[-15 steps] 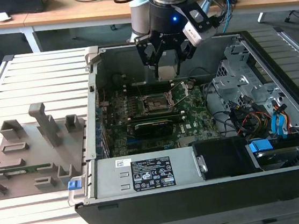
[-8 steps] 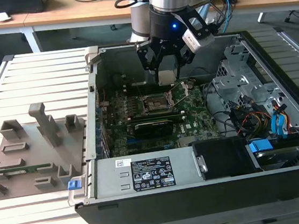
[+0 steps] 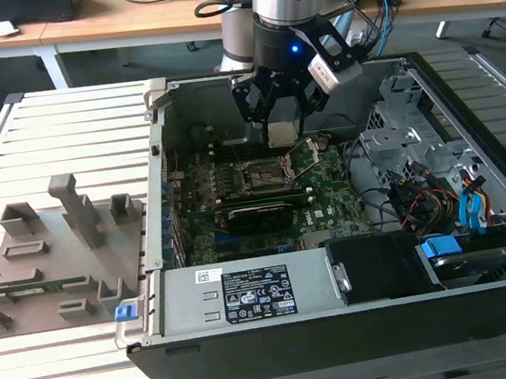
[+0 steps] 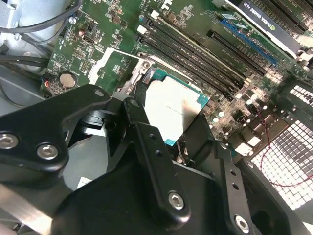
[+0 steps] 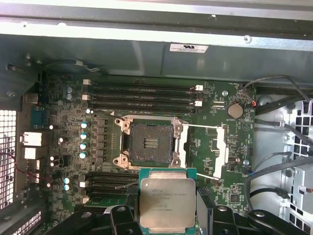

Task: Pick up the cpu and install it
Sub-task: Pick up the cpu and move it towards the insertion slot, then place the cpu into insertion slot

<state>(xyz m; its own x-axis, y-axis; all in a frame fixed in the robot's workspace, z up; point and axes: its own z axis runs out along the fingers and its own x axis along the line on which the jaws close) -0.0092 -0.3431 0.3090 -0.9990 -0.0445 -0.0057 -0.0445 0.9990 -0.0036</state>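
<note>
The gripper [image 3: 284,124] hangs inside the open computer case [image 3: 273,288]. Its fingers [image 4: 136,111] are pinching the cpu [image 5: 167,203] by two opposite edges. The cpu is up in the air over the green board [image 5: 220,196]. In the first wrist view it is near the socket [image 5: 150,143] but not over it. The socket is open, and its metal frame [image 5: 217,152] is swung off to one side.

To do this step well, the chip likely needs to be held flat and moved slowly until it sits square over the dark socket. Its corners should line up with the socket's corners. It should go down softly, with no pushing, because the tiny pins in there probably bend easily.

The cpu is a small, flat square. Its top is shiny silver-beige metal with small print on it, and a green edge runs all round it. In the second wrist view the top looks pale, with a faint smudge.
</note>
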